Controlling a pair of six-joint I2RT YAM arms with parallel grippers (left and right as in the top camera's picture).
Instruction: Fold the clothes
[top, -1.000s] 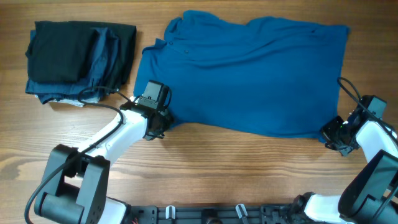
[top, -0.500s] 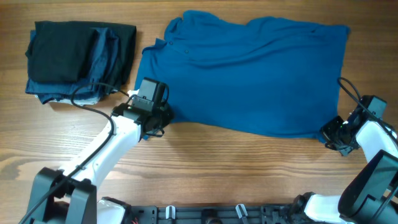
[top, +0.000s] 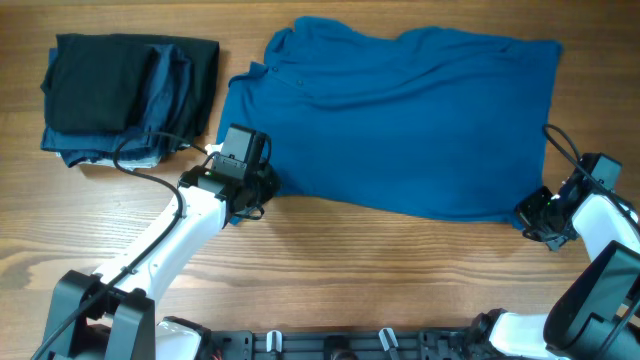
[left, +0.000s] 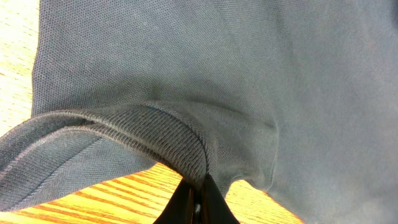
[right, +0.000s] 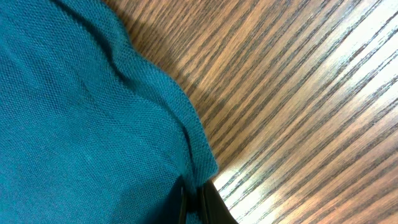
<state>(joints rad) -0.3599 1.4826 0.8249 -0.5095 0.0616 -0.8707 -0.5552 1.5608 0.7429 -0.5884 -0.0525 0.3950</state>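
Your left gripper (top: 252, 192) pinches the sleeve, your right gripper (top: 532, 214) the hem corner of the polo shirt (top: 400, 120); it lies spread, folding not yet begun

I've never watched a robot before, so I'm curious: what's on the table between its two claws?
The blue polo shirt: in the overhead view its lower edge runs from the left claw to the right claw, each shut on it.

The wooden table (top: 400, 270) carries the blue polo shirt (top: 400, 120) spread flat and a dark folded pile (top: 130, 95) beside it.
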